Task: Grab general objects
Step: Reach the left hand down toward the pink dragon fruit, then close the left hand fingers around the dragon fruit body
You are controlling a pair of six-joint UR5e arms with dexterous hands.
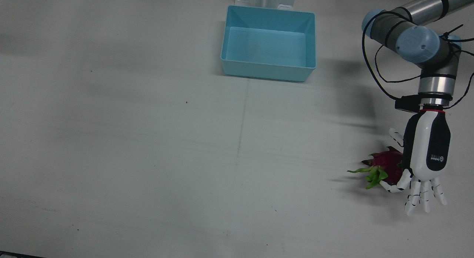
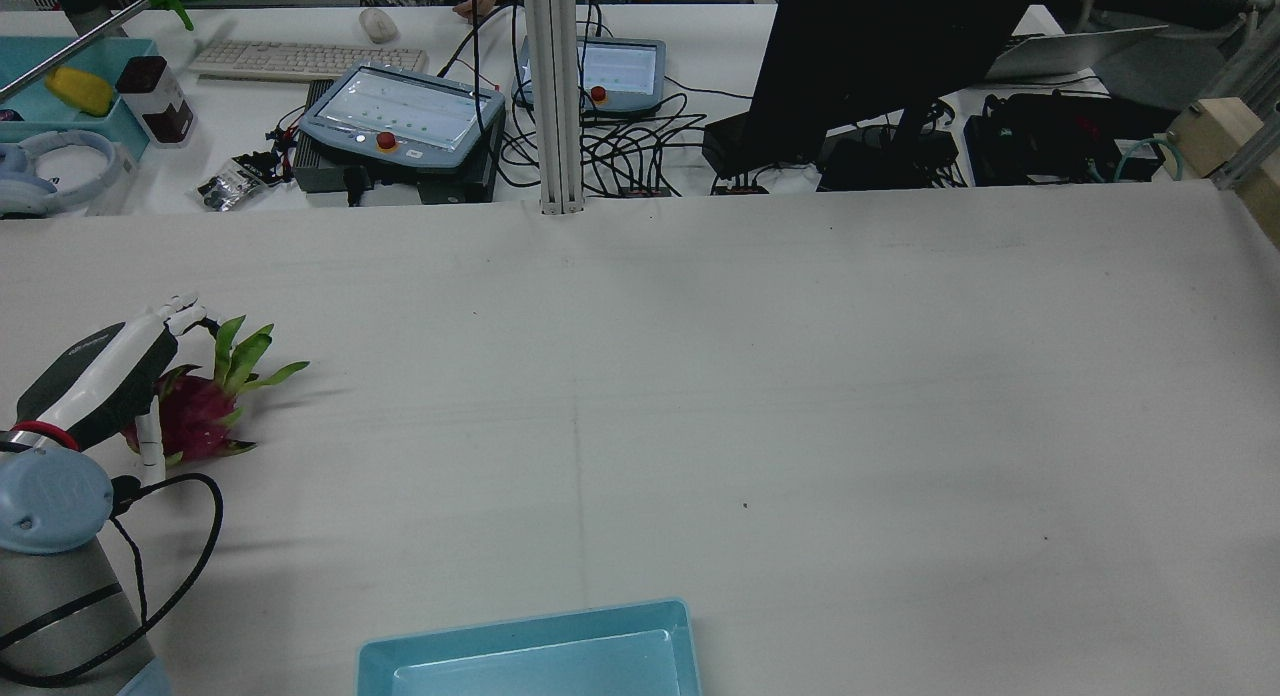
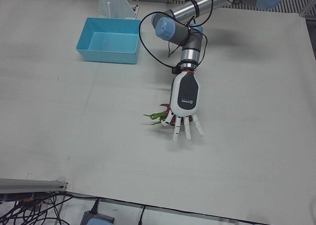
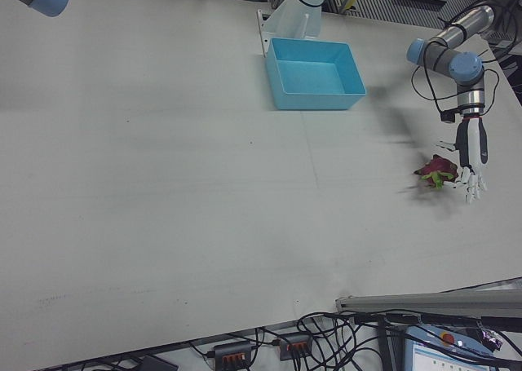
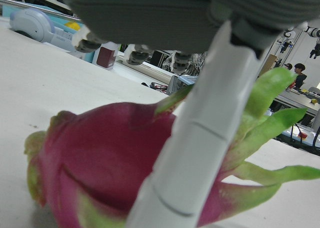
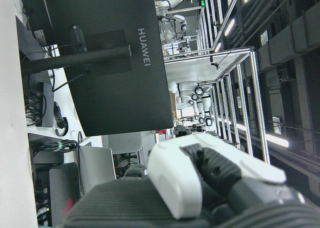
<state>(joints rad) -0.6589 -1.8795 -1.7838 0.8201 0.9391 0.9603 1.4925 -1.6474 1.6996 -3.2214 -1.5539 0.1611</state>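
A magenta dragon fruit with green leaf tips lies on the white table near the left arm's side; it also shows in the rear view, left-front view and right-front view. My left hand is low beside it, palm sideways, fingers straight and spread past the fruit, holding nothing. In the left hand view the fruit fills the frame with one finger crossing in front of it. My right hand shows only in its own view, close up; its pose is unclear.
A light blue bin stands empty at the table's middle near the robot's base, also in the left-front view. Across the table are a black monitor, control pendants and cables.
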